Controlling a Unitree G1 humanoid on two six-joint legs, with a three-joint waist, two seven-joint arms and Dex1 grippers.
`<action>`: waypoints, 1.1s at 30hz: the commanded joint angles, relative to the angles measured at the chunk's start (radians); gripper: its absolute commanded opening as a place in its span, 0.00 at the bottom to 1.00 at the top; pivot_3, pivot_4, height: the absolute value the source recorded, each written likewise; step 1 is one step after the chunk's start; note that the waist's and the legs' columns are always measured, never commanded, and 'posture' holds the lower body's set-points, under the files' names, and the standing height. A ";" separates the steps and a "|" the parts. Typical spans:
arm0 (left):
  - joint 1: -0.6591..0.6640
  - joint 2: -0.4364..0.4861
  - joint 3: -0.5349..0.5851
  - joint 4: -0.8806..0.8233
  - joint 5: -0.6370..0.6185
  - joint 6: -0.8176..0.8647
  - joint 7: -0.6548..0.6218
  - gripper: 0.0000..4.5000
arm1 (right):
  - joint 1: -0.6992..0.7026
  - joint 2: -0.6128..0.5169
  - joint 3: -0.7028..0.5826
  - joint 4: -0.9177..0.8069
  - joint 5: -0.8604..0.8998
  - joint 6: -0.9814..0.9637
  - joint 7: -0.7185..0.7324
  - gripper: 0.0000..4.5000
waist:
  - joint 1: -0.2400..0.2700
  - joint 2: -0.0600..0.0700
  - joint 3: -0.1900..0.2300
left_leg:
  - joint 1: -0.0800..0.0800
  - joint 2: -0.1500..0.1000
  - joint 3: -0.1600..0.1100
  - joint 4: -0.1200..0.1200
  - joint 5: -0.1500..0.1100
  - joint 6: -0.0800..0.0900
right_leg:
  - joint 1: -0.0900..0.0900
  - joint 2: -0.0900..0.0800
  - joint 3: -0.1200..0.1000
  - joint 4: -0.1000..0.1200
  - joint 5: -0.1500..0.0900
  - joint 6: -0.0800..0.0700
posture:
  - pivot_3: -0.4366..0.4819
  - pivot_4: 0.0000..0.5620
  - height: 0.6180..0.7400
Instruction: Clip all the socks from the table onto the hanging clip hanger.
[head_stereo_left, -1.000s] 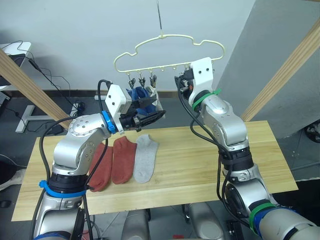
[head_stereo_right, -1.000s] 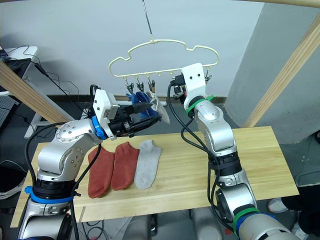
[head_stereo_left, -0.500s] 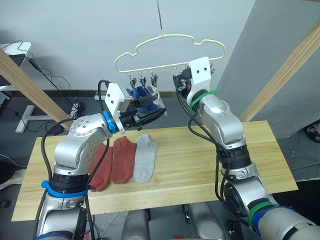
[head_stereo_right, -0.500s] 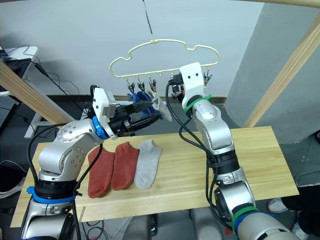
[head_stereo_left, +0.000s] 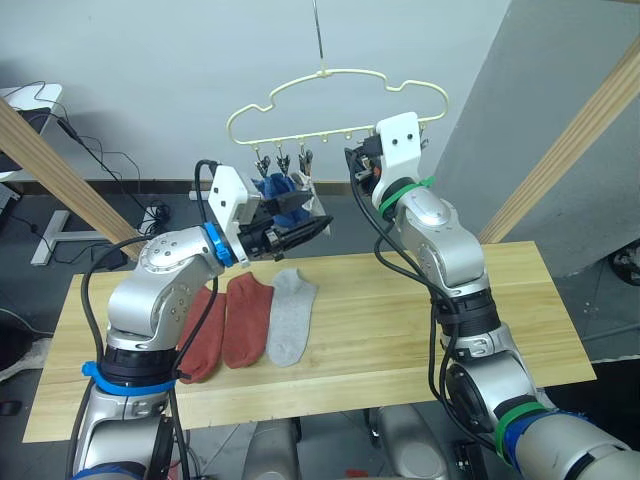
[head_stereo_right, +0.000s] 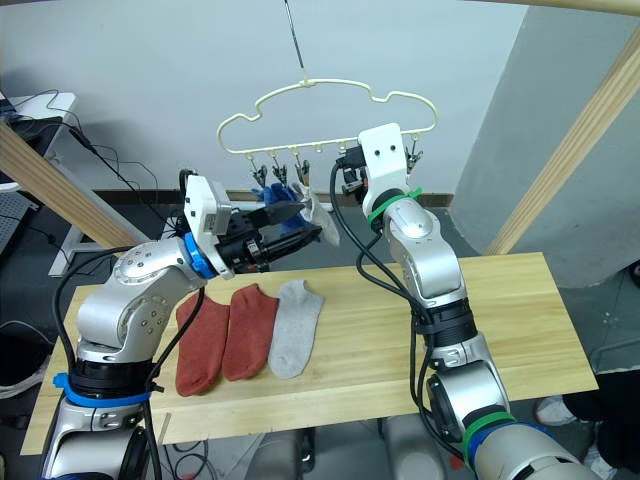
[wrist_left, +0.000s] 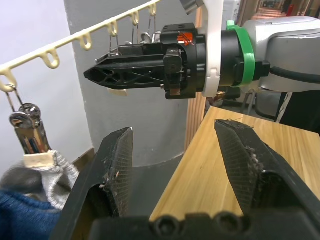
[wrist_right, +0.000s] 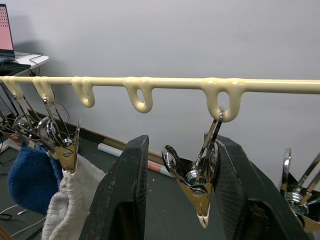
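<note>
Three socks lie side by side on the table (head_stereo_left: 400, 330), below the left gripper (wrist_left: 172, 165): two rust red socks (head_stereo_left: 203, 330) (head_stereo_left: 247, 318) and one light grey sock (head_stereo_left: 291, 315). Three more hang from the clip hanger (head_stereo_left: 340, 100), just beyond the left gripper's fingertips: two blue socks (wrist_right: 31, 177) bunched so closely that their outlines merge, and a second grey sock (wrist_right: 70, 210), whose lower part is cut off in the right wrist view. The left gripper's fingers (wrist_left: 116, 172) stand wide apart and hold nothing; the right gripper (wrist_left: 100, 74) points toward it from across the gap. The right gripper's own fingers (wrist_right: 131, 195) are spread, with a free silver clip (wrist_right: 197, 187) hanging between them from the hanger's bar, neither finger visibly touching it. Another clip (wrist_right: 300, 192) sits off to one side, partly cropped. The far clips are crowded together and cannot be counted surely.
</note>
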 joint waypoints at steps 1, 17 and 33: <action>0.002 0.004 0.024 -0.047 -0.018 -0.006 0.007 0.63 | -0.026 0.008 -0.010 -0.024 0.007 -0.030 -0.005 0.32 | 0.000 0.000 0.000 | 0.000 0.000 0.000 0.000 0.000 0.000 | 0.000 0.000 0.000 0.000 0.000 0.000 | 0.30 0.43 1.00; 0.236 -0.066 -0.025 -0.127 0.157 -0.059 0.237 0.63 | -0.024 0.004 -0.024 -0.027 0.015 -0.031 -0.002 0.00 | -0.001 0.001 -0.001 | 0.000 0.000 0.000 0.000 0.000 0.000 | 0.000 0.000 0.000 0.000 0.000 0.000 | 0.30 0.44 1.00; 0.309 -0.312 -0.097 0.229 0.358 -0.110 0.497 1.00 | -0.001 -0.016 -0.016 -0.084 0.024 0.046 0.037 0.00 | 0.007 0.001 -0.001 | 0.000 0.000 0.000 0.001 0.002 0.003 | 0.000 0.001 0.000 0.001 0.002 0.000 | 0.27 0.50 1.00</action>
